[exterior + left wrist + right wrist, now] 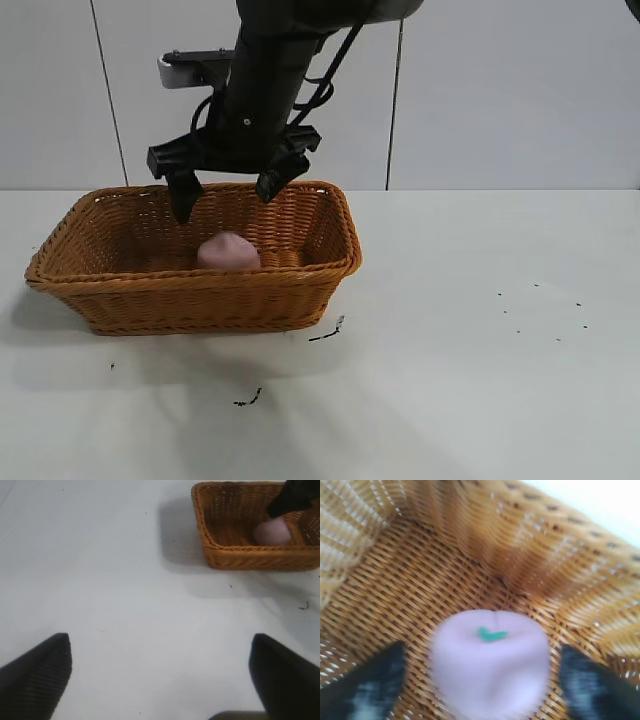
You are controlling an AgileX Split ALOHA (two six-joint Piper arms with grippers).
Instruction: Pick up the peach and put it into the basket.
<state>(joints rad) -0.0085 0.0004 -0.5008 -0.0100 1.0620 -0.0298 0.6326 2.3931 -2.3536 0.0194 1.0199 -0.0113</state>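
The peach (228,251), a dusty-pink lump with a green leaf mark, lies on the floor of the orange-brown wicker basket (340,215) at the left of the table. My right gripper (226,197) hangs open just above it, a finger on each side, not touching it. In the right wrist view the peach (490,662) sits between the spread fingers of the gripper (480,652) on the basket weave (445,580). My left gripper (160,640) is open and empty over bare table, far from the basket (200,510), where the peach (272,532) shows.
The white table (480,380) runs wide to the right of the basket. Small black specks (327,332) lie by the basket's front corner and farther right. A pale panelled wall stands behind.
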